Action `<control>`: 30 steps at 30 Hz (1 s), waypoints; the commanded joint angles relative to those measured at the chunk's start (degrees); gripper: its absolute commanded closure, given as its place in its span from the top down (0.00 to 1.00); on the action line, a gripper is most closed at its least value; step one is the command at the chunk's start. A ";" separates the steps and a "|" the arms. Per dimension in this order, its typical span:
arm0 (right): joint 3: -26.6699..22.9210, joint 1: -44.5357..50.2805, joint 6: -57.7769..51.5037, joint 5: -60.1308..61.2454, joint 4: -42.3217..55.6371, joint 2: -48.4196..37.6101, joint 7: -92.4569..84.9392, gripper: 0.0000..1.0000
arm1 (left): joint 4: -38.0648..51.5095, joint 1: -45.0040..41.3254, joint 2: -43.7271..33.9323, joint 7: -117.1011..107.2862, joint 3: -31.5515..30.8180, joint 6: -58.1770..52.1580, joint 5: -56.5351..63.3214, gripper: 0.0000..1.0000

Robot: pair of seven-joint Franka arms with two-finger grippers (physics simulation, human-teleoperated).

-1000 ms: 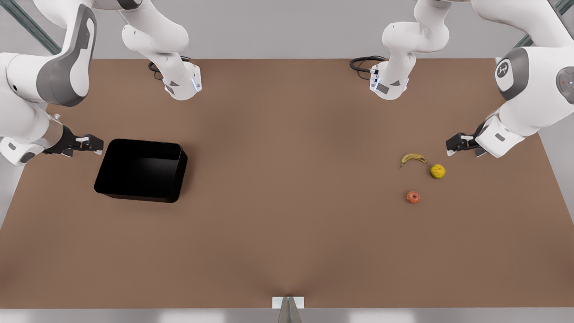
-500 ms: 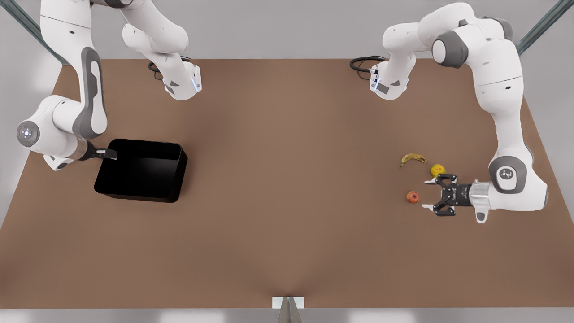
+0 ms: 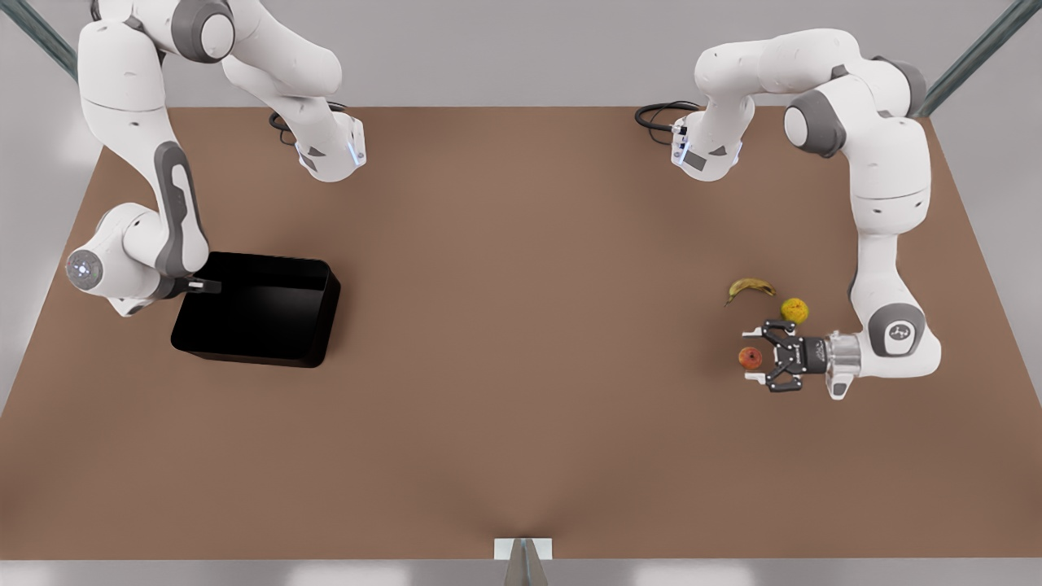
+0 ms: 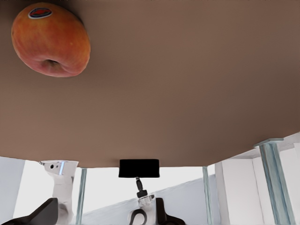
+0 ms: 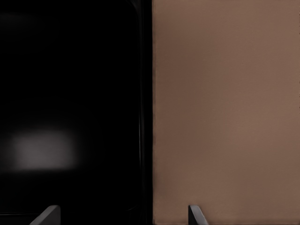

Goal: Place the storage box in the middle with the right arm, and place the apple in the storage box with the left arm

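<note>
The glossy black storage box (image 3: 259, 308) sits on the table at the front view's left. My right gripper (image 3: 205, 285) is at the box's wall nearest that arm. It is open, with one finger (image 5: 48, 216) over the dark inside and the other finger (image 5: 195, 216) over bare table, so the wall (image 5: 147, 112) runs between them. The small red-orange apple (image 3: 750, 357) lies at the front view's right. My left gripper (image 3: 754, 356) lies level and open, with a fingertip on either side of the apple (image 4: 50, 40) and no visible contact.
A round yellow-green fruit (image 3: 794, 310) and a small brownish banana (image 3: 750, 286) lie just behind the apple, close to the left gripper's upper finger. The brown table (image 3: 521, 325) is bare between the box and the fruits. Both arm bases stand at the far edge.
My left gripper has slid toward the front view's left until its open fingers flank the apple. The right arm has swung closer, with its gripper now further over the box's wall.
</note>
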 commanded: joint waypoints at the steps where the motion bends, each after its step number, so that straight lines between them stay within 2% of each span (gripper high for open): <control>1: 0.00 -0.01 -0.15 0.00 -0.05 0.00 -0.44 1.00 | 0.01 0.00 0.13 0.39 -0.01 0.12 0.16 1.00; 2: 0.00 -0.54 -0.24 0.00 -0.14 0.09 -1.50 0.93 | 0.01 0.00 0.92 1.63 -0.01 0.55 0.07 1.00; 4: 0.00 -0.54 -0.24 0.00 -0.05 1.23 -1.94 0.60 | -1.40 0.00 0.92 4.52 0.08 1.00 0.24 1.00; 5: 0.00 -0.54 -0.42 -0.09 -0.05 1.58 -2.55 0.51 | -2.46 0.00 1.10 6.28 0.17 1.17 0.77 1.00; 7: 0.00 -0.54 -0.24 -0.09 0.03 2.46 -3.26 0.50 | -2.54 0.00 1.89 6.55 0.26 1.87 1.47 1.00; 9: 0.00 -0.54 -0.24 -0.17 0.12 3.25 -3.26 0.44 | -2.54 0.09 3.21 7.43 0.35 4.16 1.47 1.00; 11: 0.00 -0.54 -0.85 -0.35 0.30 3.25 -4.13 0.27 | -2.37 0.18 3.47 7.69 0.61 5.04 1.56 1.00; 12: 0.00 -0.89 -0.94 -0.35 0.39 3.17 -5.19 0.24 | -2.28 0.18 3.47 7.69 1.22 5.39 1.91 1.00; 16: 0.00 -1.07 -1.03 -0.35 0.47 3.25 -5.19 0.21 | -2.19 0.18 4.17 7.69 2.98 6.00 1.91 1.00; 22: 0.00 -0.98 -1.56 -0.35 0.83 3.25 -5.63 0.21 | -2.10 0.44 5.76 7.25 2.37 9.52 1.03 1.00; 30: 1.14 0.87 -4.55 -0.09 4.25 2.55 -6.16 0.21 | -4.21 0.62 6.28 7.08 2.19 6.01 -3.54 1.00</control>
